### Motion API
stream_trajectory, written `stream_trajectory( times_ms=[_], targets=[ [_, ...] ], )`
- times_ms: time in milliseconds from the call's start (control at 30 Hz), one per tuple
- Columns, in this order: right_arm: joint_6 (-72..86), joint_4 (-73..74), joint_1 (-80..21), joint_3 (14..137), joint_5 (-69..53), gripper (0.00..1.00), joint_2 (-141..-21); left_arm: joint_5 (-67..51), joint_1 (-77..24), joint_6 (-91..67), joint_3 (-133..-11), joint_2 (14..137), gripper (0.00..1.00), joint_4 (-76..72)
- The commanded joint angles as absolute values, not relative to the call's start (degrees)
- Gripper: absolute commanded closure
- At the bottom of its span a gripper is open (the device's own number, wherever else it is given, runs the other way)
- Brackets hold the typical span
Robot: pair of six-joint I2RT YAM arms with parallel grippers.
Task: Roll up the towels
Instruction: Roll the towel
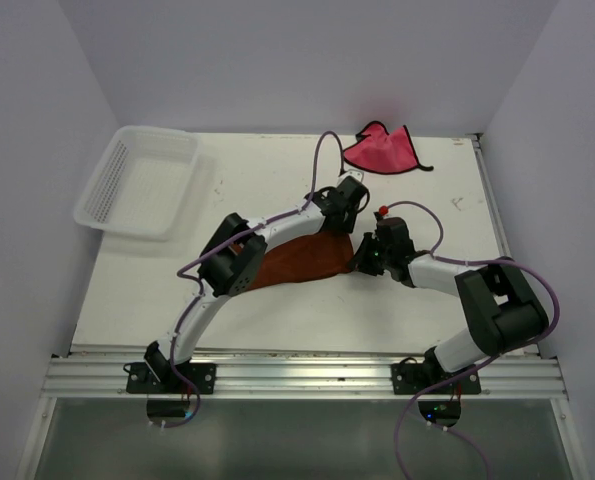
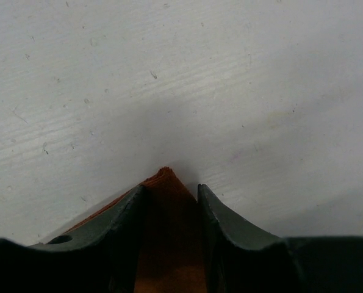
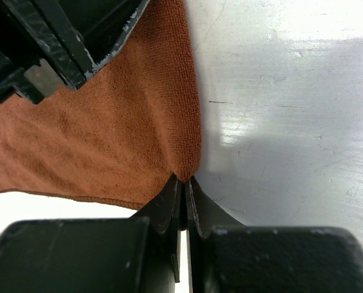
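Observation:
The rust-orange towel lies mid-table, partly under the left arm. My right gripper is shut on its right corner, pinching the fuzzy cloth at the fingertips; from above it sits at the towel's right tip. My left gripper is down at the towel's far right corner. Its jaws stand apart with the corner between them, the cloth running on under the left finger. The pink-red towel lies crumpled at the back of the table, away from both grippers.
A white mesh basket stands at the back left, overhanging the table's left edge. Grey walls close in the back and both sides. One of the left gripper's fingers shows close by in the right wrist view.

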State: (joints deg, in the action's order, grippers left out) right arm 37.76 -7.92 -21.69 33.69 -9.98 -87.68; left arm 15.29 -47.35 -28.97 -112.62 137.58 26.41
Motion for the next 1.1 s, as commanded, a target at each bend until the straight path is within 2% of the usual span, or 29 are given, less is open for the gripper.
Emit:
stream_trajectory(
  times_ms=[0,133,267,367,700,1067],
  targets=[
    [34.63,-0.18,-21.45,32.61,-5.54,1.00,-88.59,15.64,-47.72,-30.41,-113.99,139.48,0.57,28.13],
    [33.66,1.49,-21.80,32.96,-3.96,1.00,-87.81,16.00,-47.64,-30.15,-114.26,139.83,0.62,28.48],
    [32.35,3.95,-23.20,33.84,-0.71,1.00,-87.02,17.22,-47.72,-30.06,-114.61,139.83,0.76,29.09],
    [31.12,6.06,-25.48,34.89,2.63,1.00,-86.31,17.93,-47.64,-30.15,-114.52,139.22,0.80,29.09],
    [28.39,11.16,-35.32,36.56,18.70,1.00,-82.54,22.67,-47.37,-28.12,-110.32,132.37,0.82,20.67],
    [26.19,16.26,-43.23,39.64,30.31,1.00,-82.17,18.73,-45.09,-30.67,-102.40,126.48,0.87,11.00]
  ],
)
